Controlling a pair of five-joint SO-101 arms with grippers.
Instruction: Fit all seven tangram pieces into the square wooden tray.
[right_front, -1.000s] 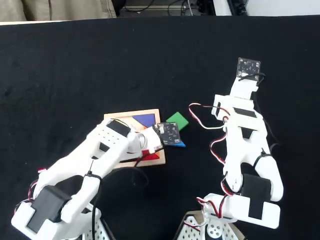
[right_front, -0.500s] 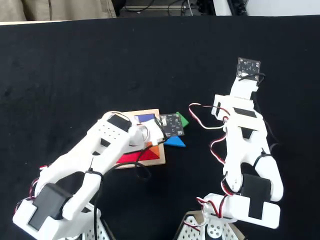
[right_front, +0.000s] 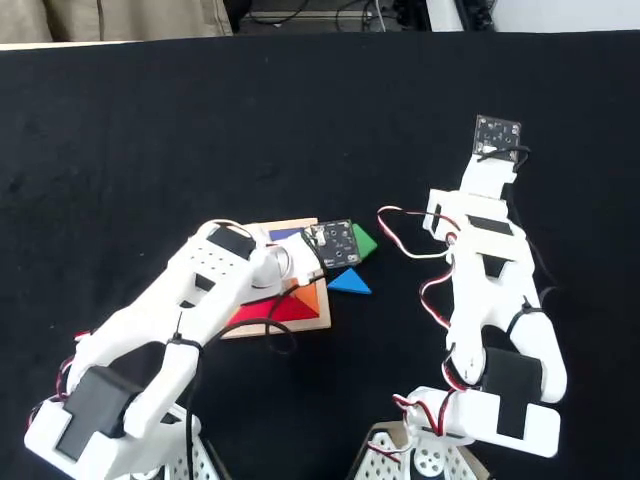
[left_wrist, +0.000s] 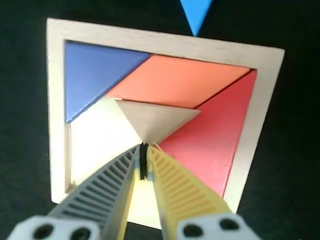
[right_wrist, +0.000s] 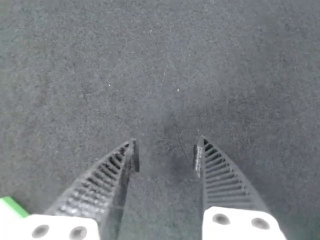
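Tabletop (right_front: 150, 130) black; tray (left_wrist: 265, 100) pale wood; in it a blue triangle (left_wrist: 95, 75), an orange piece (left_wrist: 180, 82), a red triangle (left_wrist: 210, 145); loose triangle (right_front: 349, 283) light blue; loose block (right_front: 364, 240) green; arms (right_front: 490, 290) white; left jaws ribbed, one grey, one yellow.

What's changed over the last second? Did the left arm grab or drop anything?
The left gripper, shut, shifted across the tray toward the far side of the table, uncovering the red piece and orange piece and partly hiding the green piece. Nothing visibly taken or released. The tray, the blue triangle beside it and the open right gripper stayed put.
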